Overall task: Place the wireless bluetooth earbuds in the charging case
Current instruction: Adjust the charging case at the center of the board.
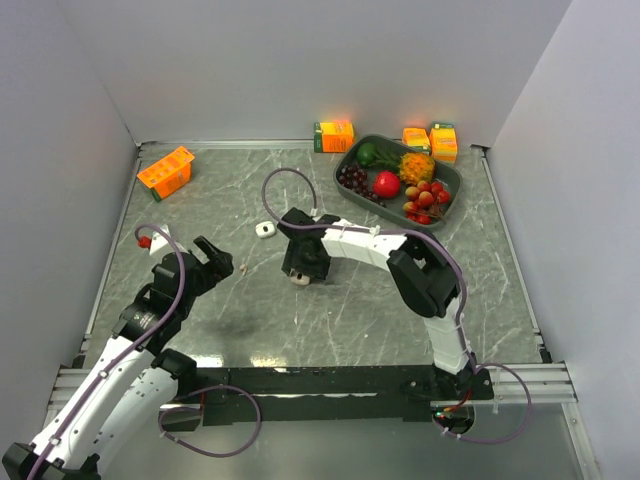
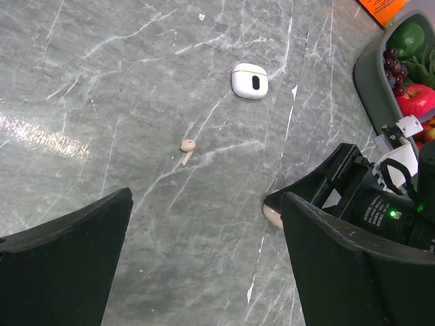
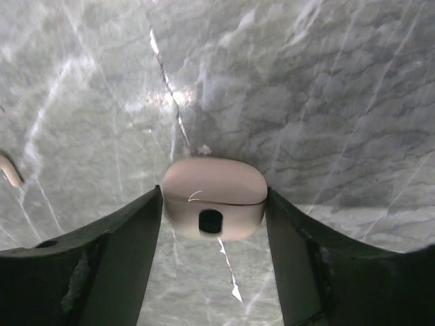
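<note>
A beige charging case (image 3: 213, 193) with its lid down sits between the fingers of my right gripper (image 3: 214, 204), and both pads are letting go of its sides. From above, that gripper (image 1: 303, 266) stands at the table's middle with the beige case (image 1: 299, 279) under it. A beige earbud (image 2: 187, 146) lies loose on the marble, and its stem shows at the right wrist view's left edge (image 3: 8, 170). A white case (image 1: 265, 229) rests closed further back. My left gripper (image 1: 215, 262) hangs open and empty (image 2: 207, 204), left of the earbud.
A grey tray (image 1: 452, 184) of fruit stands at the back right, with orange cartons (image 1: 334, 135) behind it. An orange box (image 1: 165, 172) lies at the back left. White walls enclose the table on three sides.
</note>
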